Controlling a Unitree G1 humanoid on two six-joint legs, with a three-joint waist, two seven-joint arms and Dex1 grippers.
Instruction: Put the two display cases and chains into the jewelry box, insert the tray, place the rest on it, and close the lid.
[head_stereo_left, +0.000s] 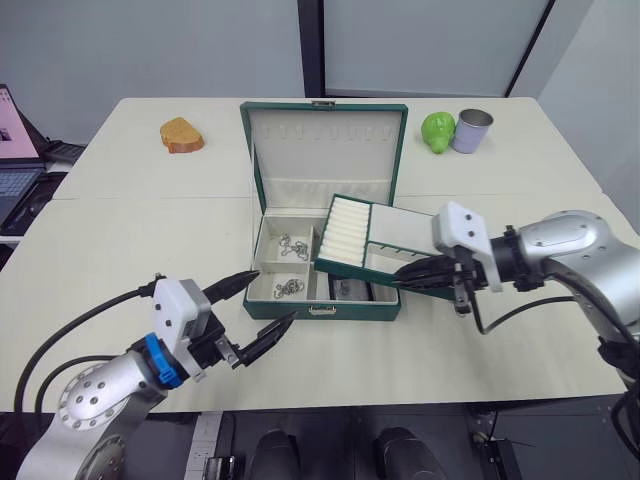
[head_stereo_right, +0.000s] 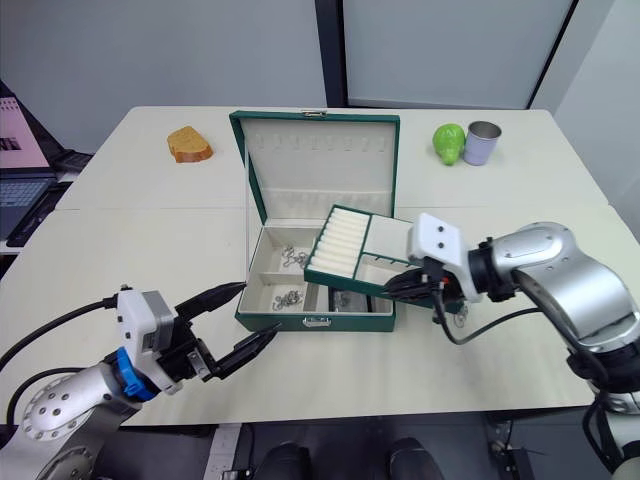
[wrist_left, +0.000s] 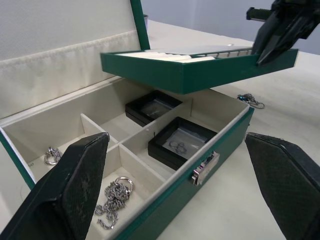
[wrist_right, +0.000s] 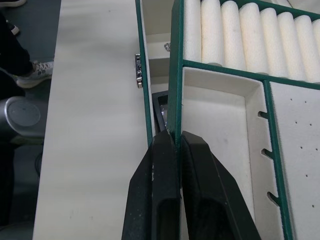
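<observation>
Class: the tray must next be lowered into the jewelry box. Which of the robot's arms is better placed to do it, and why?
The right. Its tool is already shut on the tray's wall, holding it tilted above the jewelry box. The left tool is open, holding nothing, in front of the box.

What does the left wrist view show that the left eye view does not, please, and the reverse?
Left wrist view: the two display cases in full in the box's compartments, beneath the raised tray, and small items on the table beyond the box.

Left eye view: the open lid whole, bread, a green fruit and a can on the far table, and the open left gripper.

Both: chains, the tray pinched by the right gripper.
</observation>
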